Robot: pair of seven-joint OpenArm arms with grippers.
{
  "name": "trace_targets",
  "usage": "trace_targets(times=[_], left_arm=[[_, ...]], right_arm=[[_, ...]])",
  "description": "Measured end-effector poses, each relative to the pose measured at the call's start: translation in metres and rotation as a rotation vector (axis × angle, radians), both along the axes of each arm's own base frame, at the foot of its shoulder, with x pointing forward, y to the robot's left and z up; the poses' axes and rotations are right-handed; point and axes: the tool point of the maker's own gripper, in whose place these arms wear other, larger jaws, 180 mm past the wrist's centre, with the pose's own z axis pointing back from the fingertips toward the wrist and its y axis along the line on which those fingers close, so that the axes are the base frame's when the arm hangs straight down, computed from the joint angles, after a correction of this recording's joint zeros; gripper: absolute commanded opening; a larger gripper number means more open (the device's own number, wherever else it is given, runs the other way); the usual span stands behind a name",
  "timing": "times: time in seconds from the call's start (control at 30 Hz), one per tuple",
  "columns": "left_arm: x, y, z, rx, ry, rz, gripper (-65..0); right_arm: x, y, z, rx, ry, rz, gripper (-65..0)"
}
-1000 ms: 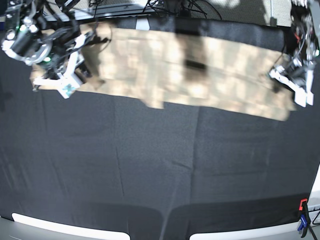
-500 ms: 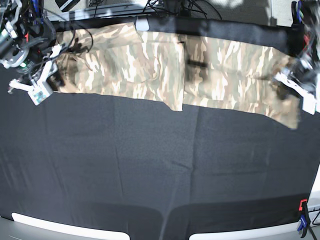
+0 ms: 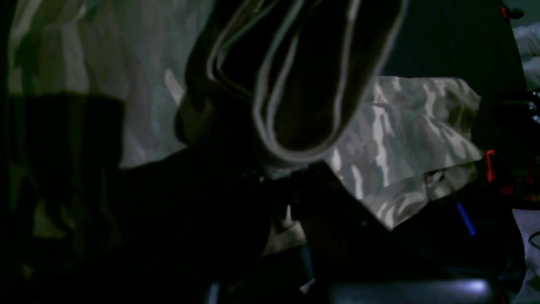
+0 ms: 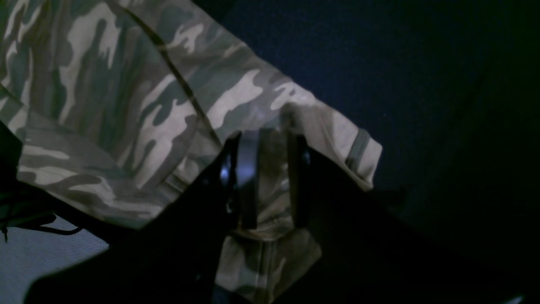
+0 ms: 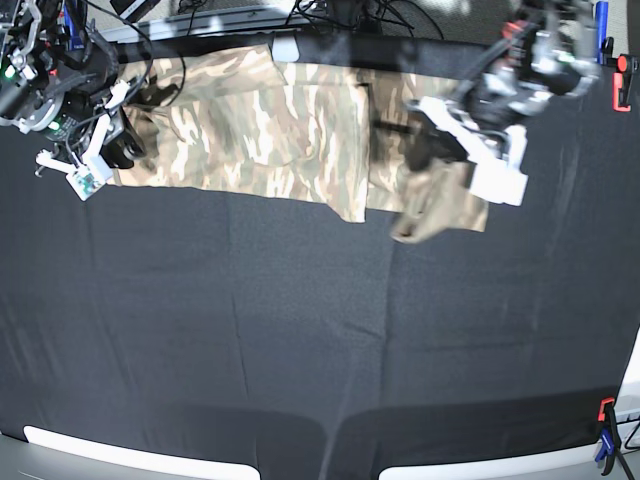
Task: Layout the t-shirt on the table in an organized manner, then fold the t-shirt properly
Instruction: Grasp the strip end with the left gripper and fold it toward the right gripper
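Note:
The camouflage t-shirt (image 5: 270, 130) lies stretched along the far edge of the black table (image 5: 300, 330). At its left end, my right gripper (image 5: 120, 150) is part open over the cloth. The right wrist view shows that gripper (image 4: 268, 141) with a fold of the t-shirt (image 4: 126, 105) between its open fingers (image 4: 247, 169). My left gripper (image 5: 450, 160) is near the middle right, shut on the shirt's right end, which hangs in a bunch (image 5: 430, 215) below it. The left wrist view is dark, with camouflage cloth (image 3: 400, 126) lit at right and the jaws hidden in shadow.
A red-and-blue clamp (image 5: 606, 432) sits at the near right corner, and a red one (image 5: 620, 80) at the far right edge. Cables and gear run behind the table's far edge (image 5: 330, 15). White panels (image 5: 130, 455) border the near edge.
My left gripper swept from the table's right edge toward the middle, dragging the shirt's right end over itself. My right gripper shifted left a second ago and has since held its place.

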Motion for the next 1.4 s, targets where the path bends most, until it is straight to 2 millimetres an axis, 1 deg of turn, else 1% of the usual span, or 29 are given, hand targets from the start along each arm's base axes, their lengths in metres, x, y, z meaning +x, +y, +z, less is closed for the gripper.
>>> trace_targets(times=[0.03,0.17,0.27,0.3,0.4,0.43,0.47,0.6,0.73,0.83,0.87,0.93,1.0,1.03,1.1,1.17,1.23,1.3,1.33,1.4], left_arm=[[-0.002,-0.007,0.001,-0.006,-0.003,-0.013,-65.0],[-0.006,-0.023,0.001,-0.022,-0.004,-0.023,-65.0],[-0.011,-0.041,0.004,-0.058,0.003,-0.049,-65.0],[-0.013,-0.047,0.006,-0.071,-0.005,-0.069,-60.6],[-0.019,-0.07,0.018,-0.113,-0.056,-0.152,-43.0],[-0.022,-0.078,0.022,-0.129,-0.069,-0.179,-38.9],[-0.024,-0.084,0.025,-0.143,-0.078,-0.202,-37.2],[-0.021,-0.097,0.036,-0.173,-0.11,-0.237,-37.0],[-0.013,-0.097,0.042,-0.171,-0.137,-0.239,-37.0],[-0.003,-0.088,0.036,-0.056,-0.184,-0.237,-37.0],[0.001,-0.085,0.035,-0.015,-0.199,-0.236,-37.0],[0.008,-0.078,0.031,0.073,-0.233,-0.233,-37.0],[0.015,-0.07,0.028,0.153,-0.258,-0.228,-37.0],[0.017,-0.067,0.028,0.178,-0.267,-0.225,-37.0],[0.022,-0.06,0.026,0.232,-0.286,-0.225,-37.0],[0.024,-0.053,0.024,0.262,-0.286,-0.213,-37.0],[0.026,-0.045,0.021,0.294,-0.287,-0.204,-37.0],[0.027,-0.035,0.018,0.323,-0.284,-0.199,-37.0],[0.029,-0.03,0.017,0.335,-0.282,-0.192,-37.0],[0.032,-0.021,0.017,0.353,-0.282,-0.174,-37.0]], right_arm=[[0.0,0.0,0.0,0.001,0.0,0.0,-53.5],[0.0,0.0,0.0,0.0,-0.001,0.0,-53.5],[0.0,0.0,0.0,0.001,-0.001,0.0,-53.5],[0.0,0.0,0.0,0.001,-0.001,0.0,-53.5],[0.0,0.0,0.0,0.0,0.0,0.0,-53.5],[0.0,0.0,0.0,0.0,0.0,0.0,-53.5],[0.0,0.0,0.0,0.0,0.0,0.0,-53.5],[0.0,0.0,0.0,0.001,-0.001,0.0,-53.5],[0.0,0.0,0.0,-0.001,0.002,0.0,-53.5],[-0.004,-0.001,-0.004,-0.006,0.032,-0.003,-53.2],[-0.007,-0.003,-0.007,-0.013,0.06,-0.006,-50.6],[-0.012,-0.008,-0.009,-0.028,0.088,-0.019,-40.4],[-0.012,-0.018,-0.005,-0.041,0.077,-0.049,-29.3],[-0.011,-0.025,-0.001,-0.048,0.064,-0.069,-25.9],[-0.009,-0.036,0.007,-0.056,0.042,-0.094,-25.1],[-0.008,-0.039,0.012,0.004,0.036,-0.105,-25.2],[-0.015,-0.047,0.003,0.044,0.103,-0.121,-25.2],[-0.023,-0.06,-0.013,0.084,0.189,-0.156,-25.2],[-0.024,-0.065,-0.02,0.116,0.215,-0.174,-25.2],[-0.022,-0.071,-0.026,0.186,0.229,-0.204,-25.2]])
